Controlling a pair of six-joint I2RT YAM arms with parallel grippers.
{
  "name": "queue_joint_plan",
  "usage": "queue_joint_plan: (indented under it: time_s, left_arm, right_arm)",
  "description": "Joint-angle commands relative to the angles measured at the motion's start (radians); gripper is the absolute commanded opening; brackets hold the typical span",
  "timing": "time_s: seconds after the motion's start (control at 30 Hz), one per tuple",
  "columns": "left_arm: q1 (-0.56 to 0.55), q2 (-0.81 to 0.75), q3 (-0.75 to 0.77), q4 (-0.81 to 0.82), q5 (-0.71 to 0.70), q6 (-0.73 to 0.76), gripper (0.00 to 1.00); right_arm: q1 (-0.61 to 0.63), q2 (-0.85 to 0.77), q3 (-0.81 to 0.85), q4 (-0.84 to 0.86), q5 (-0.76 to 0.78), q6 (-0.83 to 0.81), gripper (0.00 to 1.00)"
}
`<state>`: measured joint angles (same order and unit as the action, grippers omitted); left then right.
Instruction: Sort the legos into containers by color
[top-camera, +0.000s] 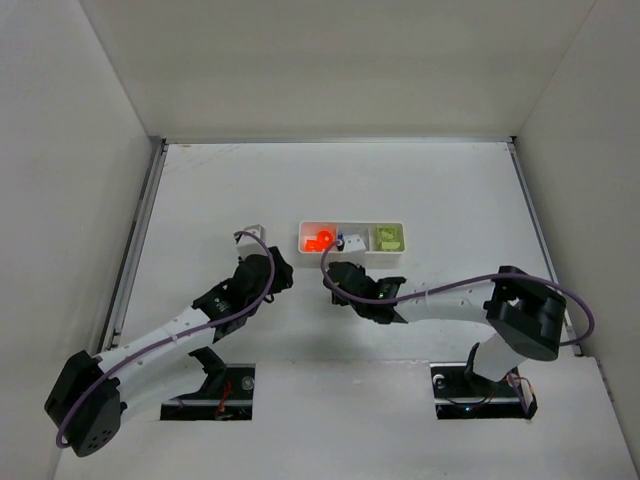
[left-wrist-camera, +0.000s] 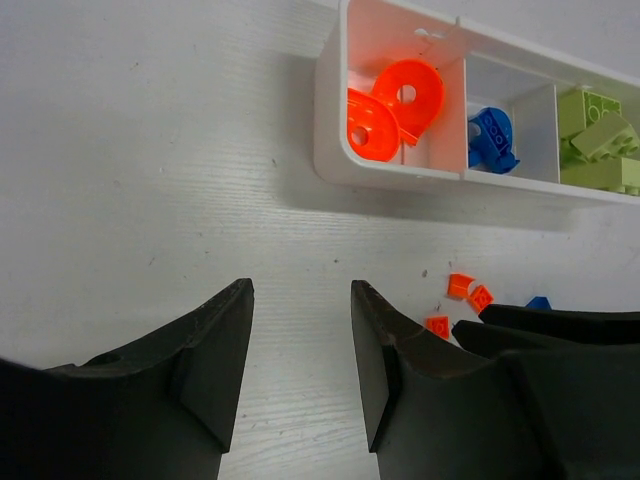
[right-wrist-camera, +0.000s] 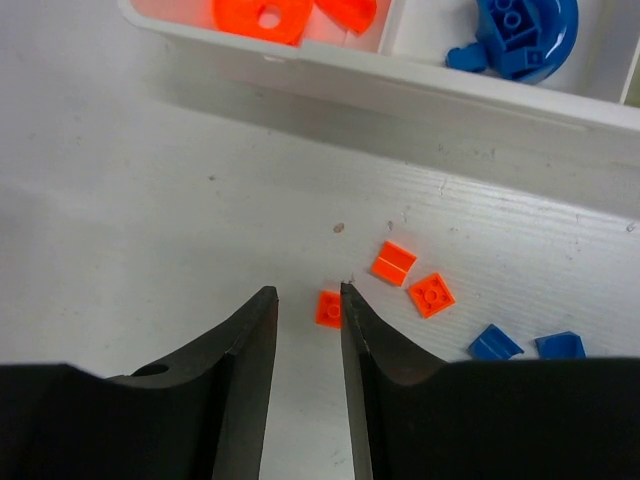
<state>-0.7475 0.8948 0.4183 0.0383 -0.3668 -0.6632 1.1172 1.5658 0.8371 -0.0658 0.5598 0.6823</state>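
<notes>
The white tray (top-camera: 385, 253) holds large orange rounded legos (left-wrist-camera: 400, 95) in its left container, blue ones (left-wrist-camera: 490, 138) in the middle and lime-green ones (left-wrist-camera: 600, 135) on the right. On the table in front of it lie three small orange legos and two blue ones (right-wrist-camera: 495, 343). My right gripper (right-wrist-camera: 307, 292) is open and low over them. One orange lego (right-wrist-camera: 328, 309) lies between its tips, against the right finger. The other two (right-wrist-camera: 394, 263) (right-wrist-camera: 431, 295) lie just beyond. My left gripper (left-wrist-camera: 300, 290) is open and empty, left of the pile.
White enclosure walls stand on three sides of the table. The two gripper heads (top-camera: 283, 272) (top-camera: 333, 278) sit close together just in front of the tray's left end. The right gripper's black fingers (left-wrist-camera: 560, 320) show at the right edge of the left wrist view.
</notes>
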Motion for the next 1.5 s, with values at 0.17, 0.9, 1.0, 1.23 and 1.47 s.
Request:
queue_joint_plan:
  time_s: [0.17,0.9,1.0,1.23,1.47]
  left_arm:
    - [-0.011,0.016,-0.01,0.02,-0.008,-0.009,0.41]
    - [0.009,0.004,-0.039,0.022,-0.008,0.002,0.41]
    - [0.001,0.016,-0.042,0.023,-0.006,0.004,0.42]
    - [-0.049,0.092,-0.039,0.067,0.009,0.004,0.43]
    - [-0.15,0.167,-0.032,0.118,-0.006,-0.007,0.44]
  right_arm:
    - [0.017,0.08,0.036,-0.031,0.014,0.036,0.37]
    - [0.052,0.044,0.073,-0.092,0.058,0.054,0.22]
    - [0.048,-0.025,0.071,-0.077,0.045,0.027,0.22]
    - [-0.061,-0.03,0.135,-0.012,-0.037,-0.081,0.22]
    - [-0.158,0.074,0.23,0.044,-0.07,-0.127,0.22]
